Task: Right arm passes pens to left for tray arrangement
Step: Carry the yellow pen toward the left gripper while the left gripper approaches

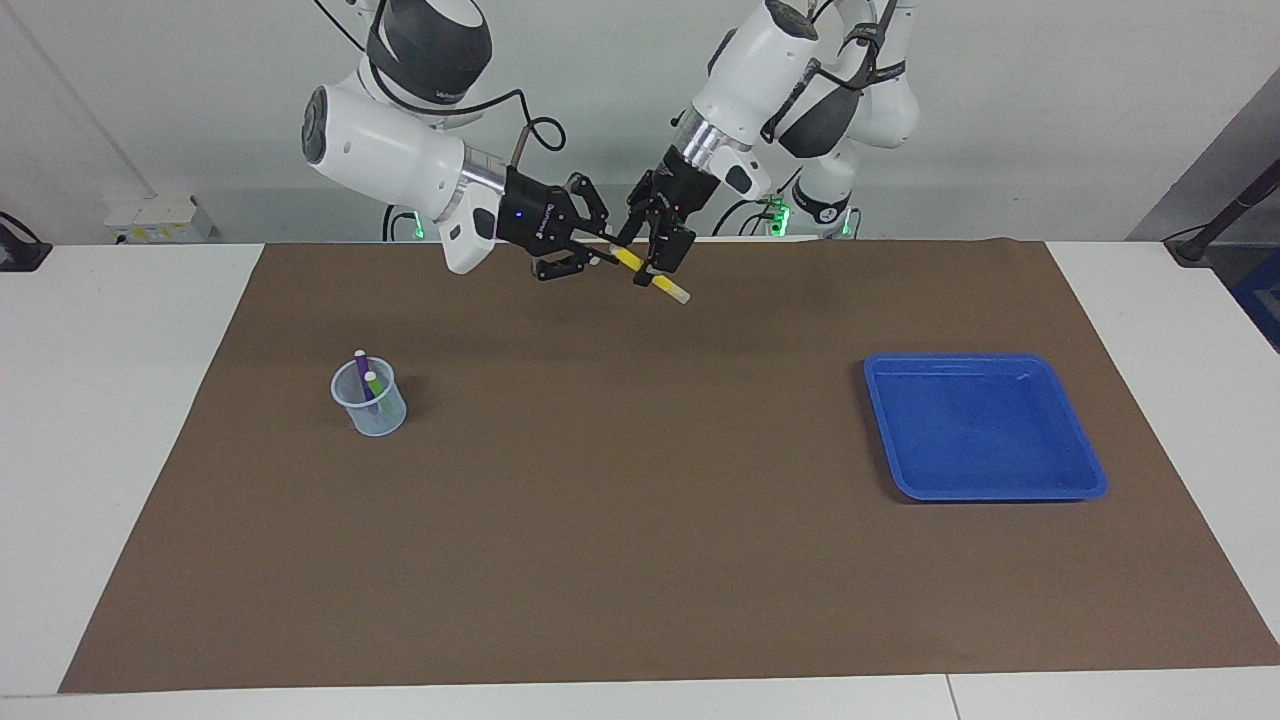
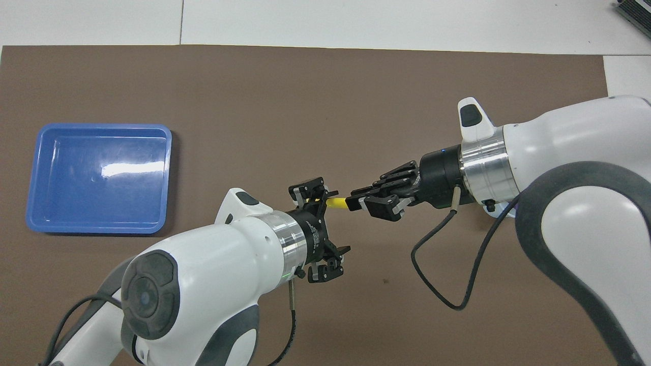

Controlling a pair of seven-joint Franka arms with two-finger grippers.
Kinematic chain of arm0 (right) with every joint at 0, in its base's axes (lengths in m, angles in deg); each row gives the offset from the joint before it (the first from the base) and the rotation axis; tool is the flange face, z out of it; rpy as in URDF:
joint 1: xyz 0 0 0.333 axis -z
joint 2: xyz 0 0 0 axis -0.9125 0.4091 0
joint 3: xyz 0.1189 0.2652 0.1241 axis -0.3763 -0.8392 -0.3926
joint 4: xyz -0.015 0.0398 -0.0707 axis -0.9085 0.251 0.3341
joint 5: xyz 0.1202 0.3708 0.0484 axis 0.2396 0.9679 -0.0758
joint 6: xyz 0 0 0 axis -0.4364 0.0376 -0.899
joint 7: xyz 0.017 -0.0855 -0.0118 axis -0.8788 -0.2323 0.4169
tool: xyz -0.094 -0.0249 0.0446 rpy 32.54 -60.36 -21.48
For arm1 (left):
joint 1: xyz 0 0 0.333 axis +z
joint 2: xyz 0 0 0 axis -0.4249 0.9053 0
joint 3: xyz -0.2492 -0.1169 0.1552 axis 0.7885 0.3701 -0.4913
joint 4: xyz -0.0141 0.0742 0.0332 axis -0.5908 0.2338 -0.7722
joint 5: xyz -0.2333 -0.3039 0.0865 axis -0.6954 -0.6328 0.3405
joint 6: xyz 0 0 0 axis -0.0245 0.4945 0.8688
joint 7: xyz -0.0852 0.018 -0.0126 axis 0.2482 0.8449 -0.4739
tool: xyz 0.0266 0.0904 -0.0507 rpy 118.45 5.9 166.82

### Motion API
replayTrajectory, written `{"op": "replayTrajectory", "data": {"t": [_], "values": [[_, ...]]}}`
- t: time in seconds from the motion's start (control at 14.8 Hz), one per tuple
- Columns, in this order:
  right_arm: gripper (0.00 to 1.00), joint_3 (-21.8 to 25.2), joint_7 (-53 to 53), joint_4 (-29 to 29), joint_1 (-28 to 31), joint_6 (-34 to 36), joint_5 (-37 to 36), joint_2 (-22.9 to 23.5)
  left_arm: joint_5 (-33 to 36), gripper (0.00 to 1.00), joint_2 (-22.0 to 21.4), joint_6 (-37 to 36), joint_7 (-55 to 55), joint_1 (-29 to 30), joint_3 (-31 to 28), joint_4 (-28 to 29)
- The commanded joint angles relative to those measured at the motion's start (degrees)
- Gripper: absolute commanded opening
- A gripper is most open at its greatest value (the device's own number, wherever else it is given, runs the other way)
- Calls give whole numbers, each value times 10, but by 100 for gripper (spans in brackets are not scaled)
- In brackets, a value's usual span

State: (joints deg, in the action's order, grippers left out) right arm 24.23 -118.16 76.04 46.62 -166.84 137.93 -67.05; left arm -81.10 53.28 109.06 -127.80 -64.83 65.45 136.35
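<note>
Jaws of the right gripper (image 1: 590,252) are clamped on the yellow pen (image 1: 655,280), which slants down from them in the upper middle of the facing view. The right arm (image 1: 390,160) reaches in from the upper left of that frame, its wrist slanting down. Jaws of the left gripper (image 1: 655,250) stand wide apart around the pen's shaft without gripping it; the left arm (image 1: 740,70) angles steeply down from the top centre. Purple and green pens (image 1: 366,385) stand in a clear cup (image 1: 370,400) at middle left. The blue tray (image 1: 985,428) lies on the brown mat (image 1: 640,520) at middle right on the desk (image 1: 110,400).
</note>
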Motion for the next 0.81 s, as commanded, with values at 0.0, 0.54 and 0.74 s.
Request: {"op": "replayTrajectory", "data": {"t": [0.0, 0.54, 0.74], "values": [[0, 1, -20, 17, 1, -11, 18, -13, -7, 89, -1, -30, -4, -3, -7, -16], [0, 1, -30, 17, 1, -11, 19, -13, 5, 66, -1, -41, -4, -1, -9, -27], [0, 1, -32, 17, 0, -15, 20, -13, 13, 61, -1, -41, -4, -1, -9, -26]]}}
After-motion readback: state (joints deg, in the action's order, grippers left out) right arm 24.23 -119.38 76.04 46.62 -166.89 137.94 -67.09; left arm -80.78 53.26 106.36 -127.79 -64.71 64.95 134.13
